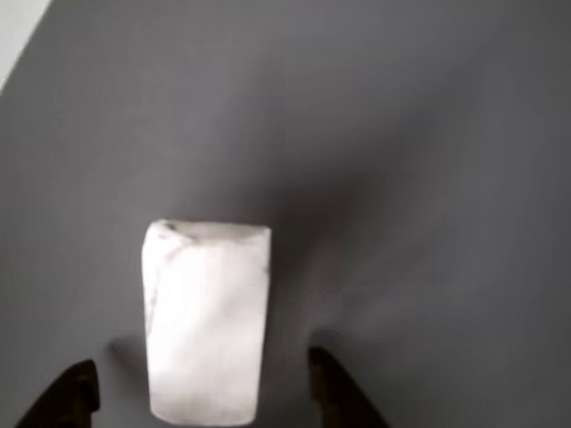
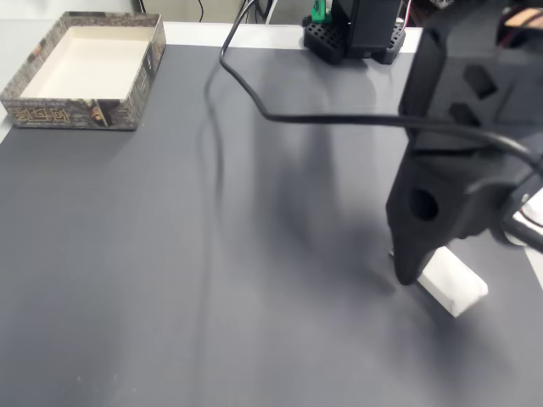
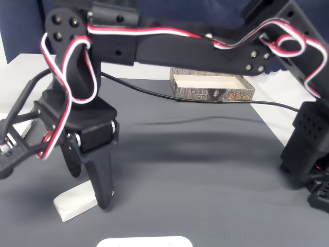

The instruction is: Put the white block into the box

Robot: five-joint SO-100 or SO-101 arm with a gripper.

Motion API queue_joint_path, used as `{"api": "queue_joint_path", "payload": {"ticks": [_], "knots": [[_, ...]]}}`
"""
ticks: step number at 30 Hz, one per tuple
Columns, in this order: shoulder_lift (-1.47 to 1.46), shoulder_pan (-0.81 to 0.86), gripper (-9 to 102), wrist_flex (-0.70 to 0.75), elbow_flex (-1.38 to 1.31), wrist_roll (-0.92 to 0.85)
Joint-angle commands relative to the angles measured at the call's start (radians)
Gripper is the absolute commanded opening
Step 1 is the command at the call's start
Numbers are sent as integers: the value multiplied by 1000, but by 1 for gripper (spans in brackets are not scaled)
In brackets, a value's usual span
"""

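In the fixed view from the arm's far side, the box (image 2: 81, 72) is sitting at the top-left corner of the dark grey mat (image 2: 212, 280), open top up, nothing inside. A black cable (image 2: 280, 117) is running from the top middle across to the arm (image 2: 462, 161) on the right. The white block (image 2: 454, 287) is lying flat on the mat at the lower right, well apart from the box, with one finger coming down just beside its near end.

In the other fixed view, the block (image 3: 76, 201) is lying at the lower left, the gripper (image 3: 90, 188) is straddling it, jaws spread, one finger (image 3: 104, 177) standing at its right side and the other behind it. The box (image 3: 212, 86) is sitting far back, centre-right. A white rounded object (image 3: 145, 242) is poking in at the bottom edge.

In the other view, looking down between the fingers, the block (image 1: 207, 321) is lying between the two dark fingertips (image 1: 335, 388), gaps showing on both sides, so nothing is being pinched.
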Motion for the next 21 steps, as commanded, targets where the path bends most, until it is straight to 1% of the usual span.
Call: {"api": "queue_joint_path", "payload": {"ticks": [1, 18, 21], "knots": [[11, -17, 34, -21, -78, -17], [-14, -28, 35, -40, -100, -28], [-15, -29, 34, -40, -100, -28]]}}
